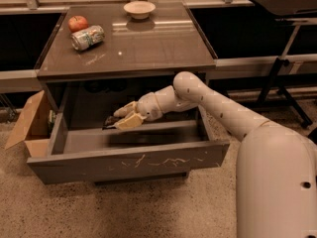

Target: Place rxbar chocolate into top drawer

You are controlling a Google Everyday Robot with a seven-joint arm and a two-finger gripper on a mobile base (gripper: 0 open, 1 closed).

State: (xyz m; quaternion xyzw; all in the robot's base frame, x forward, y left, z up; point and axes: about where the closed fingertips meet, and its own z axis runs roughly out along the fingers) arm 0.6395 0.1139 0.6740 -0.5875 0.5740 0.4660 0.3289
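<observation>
The top drawer (129, 161) is pulled out, a wide grey drawer with white scratches on its front panel. My gripper (124, 117) reaches into it from the right, low over the drawer's back half. Its cream fingers (130, 122) are opening around the rxbar chocolate (110, 121), a small dark flat bar that sticks out to the left of the fingertips, just above the drawer's floor.
On the brown tabletop (148, 43) lie a red apple (78, 23), a green-and-white can (87, 37) on its side, and a white bowl (139, 8) at the back. A tan cardboard box (28, 124) stands left of the drawer. A black stand (282, 58) is at the right.
</observation>
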